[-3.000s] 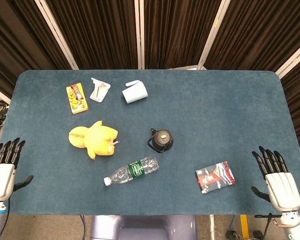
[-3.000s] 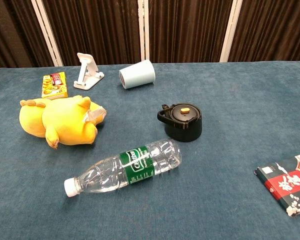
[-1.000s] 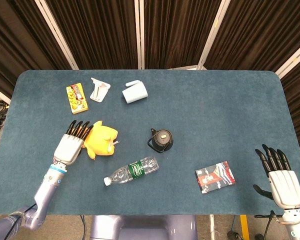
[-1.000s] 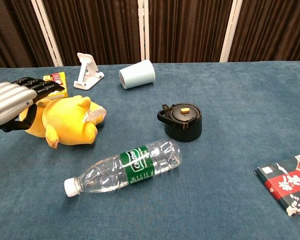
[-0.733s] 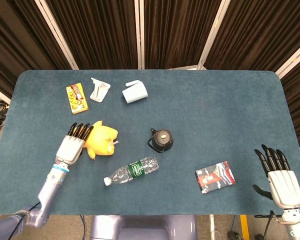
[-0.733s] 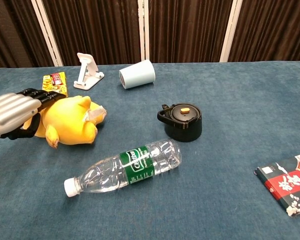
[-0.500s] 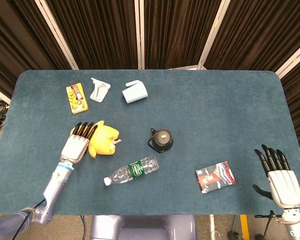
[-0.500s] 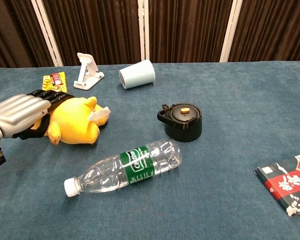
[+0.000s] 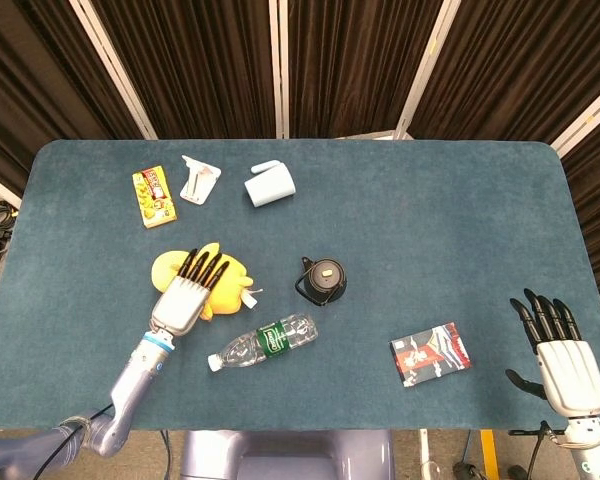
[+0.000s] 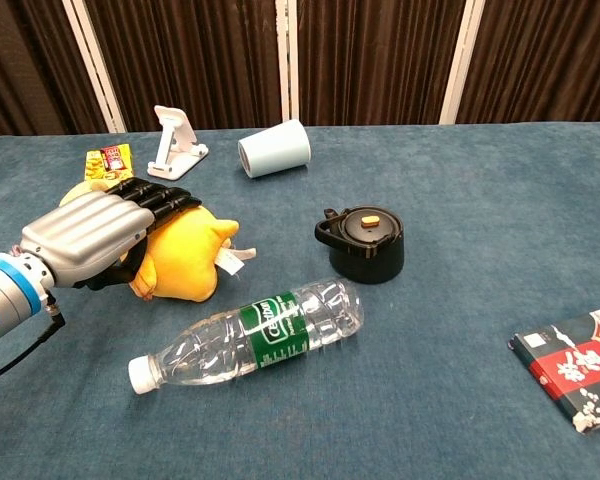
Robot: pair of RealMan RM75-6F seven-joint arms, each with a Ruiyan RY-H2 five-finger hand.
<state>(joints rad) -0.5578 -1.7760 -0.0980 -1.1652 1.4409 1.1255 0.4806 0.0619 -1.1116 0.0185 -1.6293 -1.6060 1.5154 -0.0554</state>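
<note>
On the tabletop's near left, the left hand (image 9: 187, 296) has moved over the yellow plush toy (image 10: 192, 262), fingers curled, gripping it.

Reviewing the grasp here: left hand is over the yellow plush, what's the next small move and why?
Probably keep the grip and move the yellow plush back left. The left hand is curled over it, fingers half closed, and grips it. The water bottle lies close in front, so moving away from it looks safer than sliding further.
</note>
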